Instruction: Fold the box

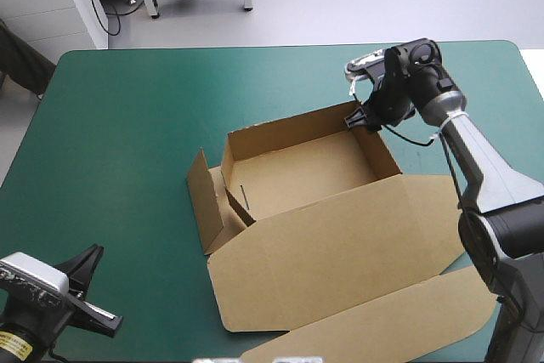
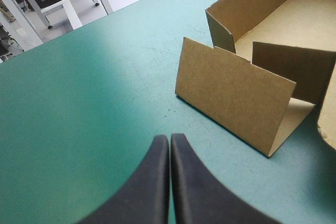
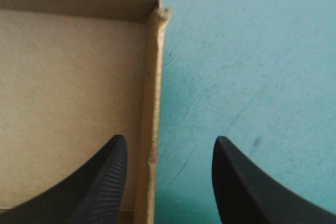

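Sitting near the middle of the teal-green tabletop [image 1: 127,125], the brown box [image 1: 306,176] was found part-formed. Tray walls were raised at the far side and the lid panel [image 1: 340,244] was laid flat toward the near edge. A left flap [image 2: 231,90] was stood up loose outside the tray.

The right fingers [image 3: 100,182] were seen spread well apart at the tray's far right corner, straddling the right wall [image 3: 149,93]. One finger was placed inside the tray, the other outside over bare cover. Nothing was gripped; contact with the wall could not be told.

The left fingers [image 2: 157,182] were pressed together into one point with nothing held. They were kept high above the tabletop's near left corner, well apart from the box, aimed toward the loose flap.

The board was judged light and stiff, bending only along its creases. Thin edges were thought likely to crush if pinched hard, and the whole sheet likely to slide on the cover when pushed from one side. A hold was judged best taken on a wall's top edge near a corner, one finger each side. The loose flap was judged best caught at its upper edge, away from the crease, with bracing from the other arm probably needed.
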Available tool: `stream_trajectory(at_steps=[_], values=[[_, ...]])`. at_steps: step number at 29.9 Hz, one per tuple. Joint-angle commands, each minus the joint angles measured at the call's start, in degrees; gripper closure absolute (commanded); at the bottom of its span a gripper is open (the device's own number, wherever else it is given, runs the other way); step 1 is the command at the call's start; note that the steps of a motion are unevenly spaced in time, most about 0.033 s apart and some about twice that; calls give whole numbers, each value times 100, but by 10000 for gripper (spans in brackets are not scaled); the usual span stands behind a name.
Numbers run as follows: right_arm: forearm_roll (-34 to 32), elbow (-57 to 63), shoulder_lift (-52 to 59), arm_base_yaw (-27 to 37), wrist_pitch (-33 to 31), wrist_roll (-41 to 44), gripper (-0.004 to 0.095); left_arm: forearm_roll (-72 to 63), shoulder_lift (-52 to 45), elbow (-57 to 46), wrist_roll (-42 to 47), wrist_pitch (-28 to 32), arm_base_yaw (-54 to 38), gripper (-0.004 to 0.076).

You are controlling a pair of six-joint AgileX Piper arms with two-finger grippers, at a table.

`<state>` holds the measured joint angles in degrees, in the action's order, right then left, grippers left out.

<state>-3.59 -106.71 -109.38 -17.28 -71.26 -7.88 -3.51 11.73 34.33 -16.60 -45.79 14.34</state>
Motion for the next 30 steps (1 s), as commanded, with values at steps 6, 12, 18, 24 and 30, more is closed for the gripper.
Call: stream_trajectory(at_steps=[6,12,18,24,30], values=[[161,376,-177,1,588,10,499,-49,112,132,50,388,6,731],[191,363,-257,1,590,145,835,-49,112,132,50,388,6,731],[-407,120,-117,1,128,450,928,-49,112,132,50,388,6,731],[-519,-326,310,86,-61,515,928,-49,112,132,50,388,6,731],[-519,-599,1103,226,-61,526,928,-57,112,39,50,734,6,731]])
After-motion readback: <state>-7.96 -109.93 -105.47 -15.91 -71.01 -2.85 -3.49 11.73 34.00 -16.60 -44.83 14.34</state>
